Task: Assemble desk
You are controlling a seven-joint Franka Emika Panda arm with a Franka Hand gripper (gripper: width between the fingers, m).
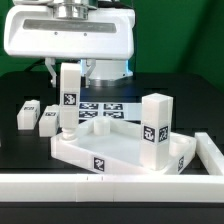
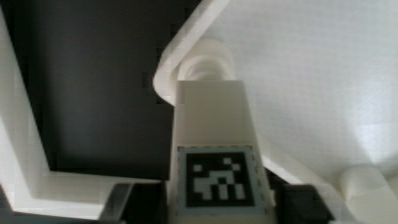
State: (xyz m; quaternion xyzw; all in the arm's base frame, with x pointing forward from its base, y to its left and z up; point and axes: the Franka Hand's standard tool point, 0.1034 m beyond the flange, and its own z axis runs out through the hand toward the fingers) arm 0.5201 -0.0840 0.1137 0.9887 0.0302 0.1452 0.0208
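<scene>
Claw [image 2: 224, 196] pinches a leg [image 2: 217, 115], tip at the desk top's [image 1: 120, 152] corner socket [image 2: 205, 66]. Second leg [image 1: 155, 122] stands fitted, exterior view's right. Third leg [image 1: 27, 115] and fourth leg [image 1: 48, 122] lie loose beside the top. You're under halfway, I'd judge.

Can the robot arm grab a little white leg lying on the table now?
Probably not yet: its fingers are shut on another white square plastic leg, held upright. The two white plastic legs lying loose are uncovered.

Marker board [image 1: 100, 108], white border wall [image 1: 40, 186]
</scene>
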